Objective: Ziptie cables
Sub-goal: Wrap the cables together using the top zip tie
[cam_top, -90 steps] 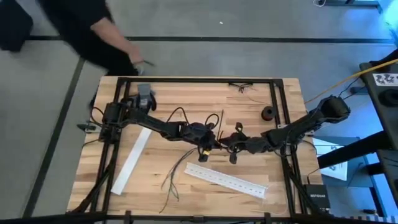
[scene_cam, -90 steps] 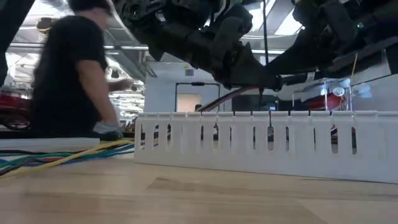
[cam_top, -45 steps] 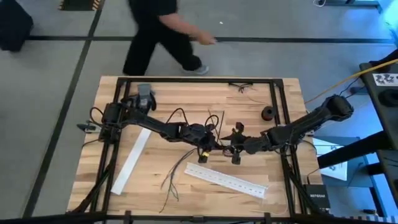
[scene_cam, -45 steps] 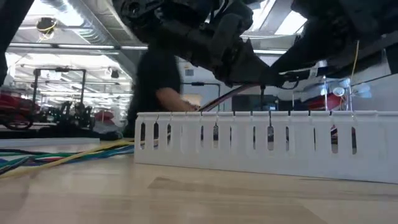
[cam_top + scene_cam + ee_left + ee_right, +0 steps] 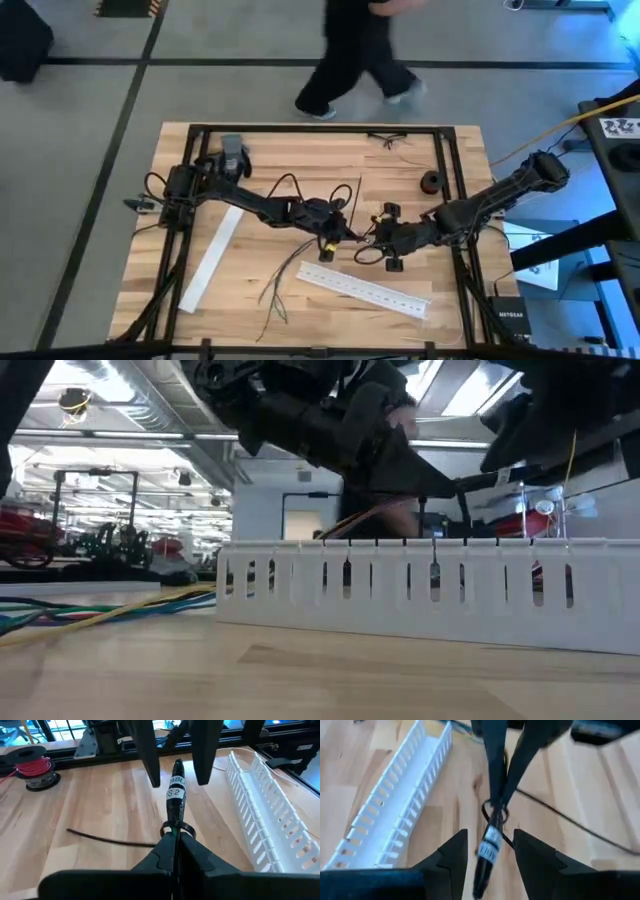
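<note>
Since the earlier frame, your right gripper [image 5: 375,240] has dropped slightly toward the lower part of the overhead picture and backed a little to the right, and the person [image 5: 360,50] beyond the bench [image 5: 400,170] has walked from upper centre toward the upper right. You have the left gripper [image 5: 352,236] at the middle of the overhead picture, its jaws shut on the cables [image 5: 174,800]; in the left wrist view the bundle pokes out past the closed fingers [image 5: 165,852], wearing a white printed label and a thin black loop just ahead of the fingertips. Your right gripper faces it from the right, jaws spread apart, and in the right wrist view the labelled cable end hangs between the two dark fingers [image 5: 447,857] without touching either. You can see the rest of the bundle trailing down and left on the bench, its splayed ends [image 5: 272,305] in the lower centre-left. One white perforated strip [image 5: 365,290] lies just below the grippers, a plain white one at lower left. A small spool [image 5: 431,182] sits to the upper right of centre, and a thin black strip [image 5: 110,838] lies on the wood beside the held bundle.
</note>
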Controlling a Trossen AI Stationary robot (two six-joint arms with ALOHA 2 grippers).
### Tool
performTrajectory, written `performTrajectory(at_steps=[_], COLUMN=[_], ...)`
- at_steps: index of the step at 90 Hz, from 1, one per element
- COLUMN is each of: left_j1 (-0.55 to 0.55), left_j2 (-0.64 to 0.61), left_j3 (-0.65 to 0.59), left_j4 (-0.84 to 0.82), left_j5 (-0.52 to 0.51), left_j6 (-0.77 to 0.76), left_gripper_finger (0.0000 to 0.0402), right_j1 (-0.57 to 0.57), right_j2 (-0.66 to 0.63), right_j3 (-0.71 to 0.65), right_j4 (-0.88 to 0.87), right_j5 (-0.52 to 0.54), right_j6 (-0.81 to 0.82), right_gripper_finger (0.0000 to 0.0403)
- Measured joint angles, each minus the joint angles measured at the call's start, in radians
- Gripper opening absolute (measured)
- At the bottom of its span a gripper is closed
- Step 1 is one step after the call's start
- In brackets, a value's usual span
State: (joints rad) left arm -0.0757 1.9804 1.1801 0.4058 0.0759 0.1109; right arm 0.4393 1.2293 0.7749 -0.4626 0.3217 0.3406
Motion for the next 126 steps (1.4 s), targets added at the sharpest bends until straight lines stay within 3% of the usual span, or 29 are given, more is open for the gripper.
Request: performTrajectory(at_steps=[28,53,111,126], left_j1=[0.000,0.000,-0.001,0.000], left_j2=[0.000,0.000,0.000,0.000], left_j3=[0.000,0.000,0.000,0.000], left_j4=[0.020,0.029,0.032,0.023], left_j5=[-0.001,-0.001,-0.001,-0.001], left_j6=[0.000,0.001,-0.006,-0.003], left_gripper_finger=[0.0006,0.0006,0.0006,0.0006], right_j1=[0.000,-0.001,-0.001,-0.001], right_j2=[0.014,0.090,0.081,0.081], right_j3=[-0.023,-0.024,-0.023,-0.023], right_j4=[0.026,0.061,0.052,0.063], right_j5=[0.058,0.007,0.026,0.026], right_j6=[0.002,-0.010,0.027,0.030], right_gripper_finger=[0.0152,0.0152,0.0152,0.0133])
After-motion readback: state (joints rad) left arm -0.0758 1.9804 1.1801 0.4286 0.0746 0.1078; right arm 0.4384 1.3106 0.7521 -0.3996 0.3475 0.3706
